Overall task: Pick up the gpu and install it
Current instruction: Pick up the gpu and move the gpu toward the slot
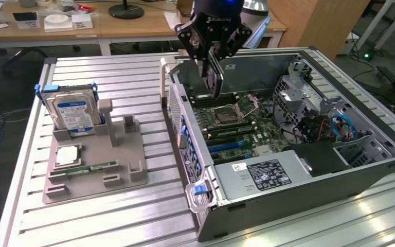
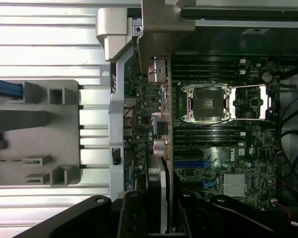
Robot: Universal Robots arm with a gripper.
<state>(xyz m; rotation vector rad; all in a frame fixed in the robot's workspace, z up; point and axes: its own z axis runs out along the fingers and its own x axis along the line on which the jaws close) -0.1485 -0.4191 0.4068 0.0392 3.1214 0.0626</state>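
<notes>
The arm (image 1: 218, 13) comes down from the top middle of the exterior view, its wrist pointing almost straight down over the open computer case (image 1: 307, 190). The black pincer (image 1: 212, 54) hangs above the case's end nearest the top of the frame, and its two fingers (image 2: 134, 218) are pinching the gpu (image 1: 215, 80), one on each flat face.

The gpu is clear of the desk (image 1: 115, 72) and held in the air on edge. Its long axis runs roughly level, with the upper edge caught in the pincer and the lower edge facing down into the case. In the exterior view its thin edge faces the camera, so it reads as a narrow dark strip with a pale rim. Its lower edge sits in front of the motherboard (image 1: 252, 131), just to the exterior view's left of the CPU socket (image 1: 233, 110) and close to the case's perforated side wall. Whether that edge touches the board cannot be told.

In the wrist view the card runs as a narrow band away from the fingers, between the case wall and the socket, with the board's slots lying alongside it.

Toward the exterior view's left, well apart from the case, a grey holder (image 1: 98, 154) lies on the desk. A hard drive (image 1: 74, 114) stands upright at its far end and a memory stick (image 1: 91, 168) lies flat nearer the bottom of the frame.
</notes>
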